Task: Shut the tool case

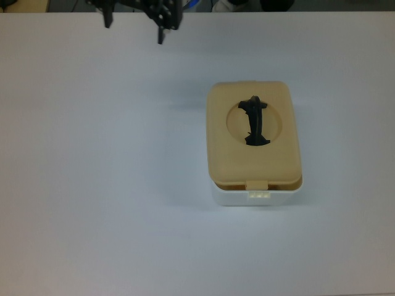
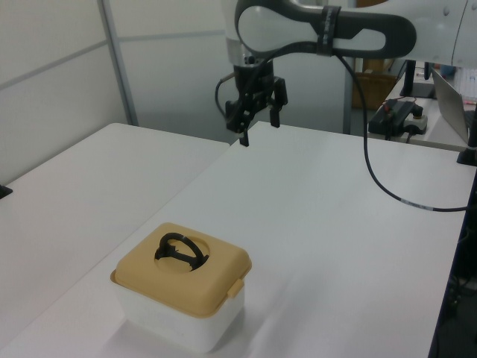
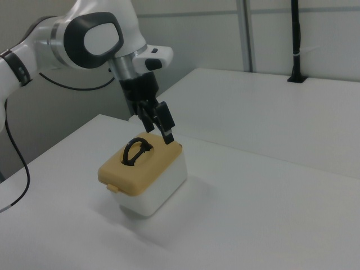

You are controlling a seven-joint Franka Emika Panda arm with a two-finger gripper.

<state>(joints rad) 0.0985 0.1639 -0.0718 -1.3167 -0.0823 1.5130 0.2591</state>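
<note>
Lid on the tool case (image 2: 180,291) — hand (image 2: 256,125) up and clear.
Beige lid (image 1: 253,134) sits on the white tub; fingers spread, gripping nothing, above the bench (image 1: 105,185).

Lid (image 1: 253,135) on tub (image 1: 257,195); pincer (image 2: 257,128) apparently well apart, beyond.

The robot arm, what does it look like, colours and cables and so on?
The arm has glossy white rounded shells with dark grey joint sections, one banded by a black strap. A thin black cable loops from it. The gripper is black, with two slim fingers.
</note>
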